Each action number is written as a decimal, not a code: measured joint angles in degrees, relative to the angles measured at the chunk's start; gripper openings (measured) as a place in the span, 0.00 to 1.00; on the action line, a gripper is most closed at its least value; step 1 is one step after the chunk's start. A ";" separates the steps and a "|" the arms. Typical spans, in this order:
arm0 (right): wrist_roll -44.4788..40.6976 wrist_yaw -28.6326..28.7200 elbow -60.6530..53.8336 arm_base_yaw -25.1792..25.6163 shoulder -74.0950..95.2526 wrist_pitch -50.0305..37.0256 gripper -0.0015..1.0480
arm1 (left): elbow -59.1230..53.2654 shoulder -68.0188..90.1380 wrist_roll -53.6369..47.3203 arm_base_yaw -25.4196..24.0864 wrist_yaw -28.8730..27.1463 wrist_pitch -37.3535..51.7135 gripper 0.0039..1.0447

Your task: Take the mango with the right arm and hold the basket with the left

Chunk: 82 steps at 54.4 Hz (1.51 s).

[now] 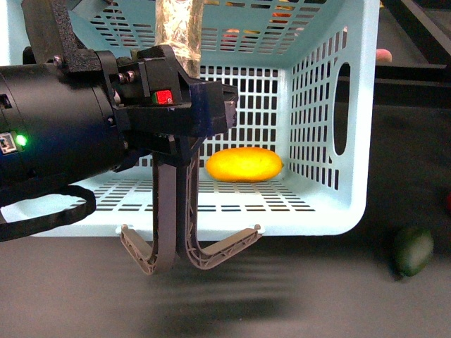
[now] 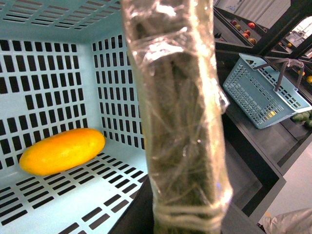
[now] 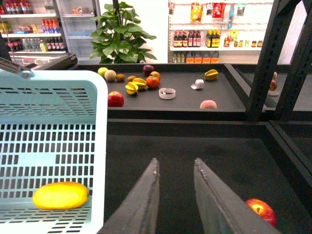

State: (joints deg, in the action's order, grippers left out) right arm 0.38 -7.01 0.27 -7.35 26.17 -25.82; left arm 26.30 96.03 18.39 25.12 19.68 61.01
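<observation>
store shelves [image 3: 214,34] too distant to read; mango [image 1: 244,164] lies in basket [image 1: 356,141]; right gripper [image 3: 176,162] narrowly parted, empty; left gripper [image 1: 177,28] state unclear.

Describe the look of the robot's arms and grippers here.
The left arm is a bulky black cylinder with a green light, a looping black cable and a dark-blue gripper block bearing a red button; the object in front of its wrist camera is wrapped in clear film. The right gripper has two smooth dark-grey tapered fingers.
</observation>
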 joint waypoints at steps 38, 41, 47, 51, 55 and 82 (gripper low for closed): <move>-0.33 6.93 -0.02 7.21 -15.63 15.06 0.02 | 0.00 0.00 0.02 0.00 0.00 0.00 0.08; -0.33 6.93 -0.02 7.23 -16.74 16.20 0.02 | 0.00 0.00 0.04 0.00 0.00 0.00 0.08; -0.35 7.06 0.02 7.23 -23.17 24.68 0.02 | 0.02 0.00 0.02 0.00 0.00 0.00 0.08; -0.35 7.08 0.02 7.23 -25.70 25.46 0.02 | 0.02 0.00 0.02 -0.07 -0.09 0.00 0.08; -0.35 7.08 0.02 7.23 -25.86 25.68 0.02 | 0.02 0.00 0.02 -0.04 -0.02 0.00 0.08; -0.39 7.08 0.02 7.23 -25.86 25.73 0.19 | 0.02 0.00 0.02 0.00 -0.02 0.00 0.08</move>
State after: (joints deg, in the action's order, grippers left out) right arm -0.01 0.08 0.30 -0.12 0.32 -0.10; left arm 26.33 96.03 18.41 25.12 19.66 61.01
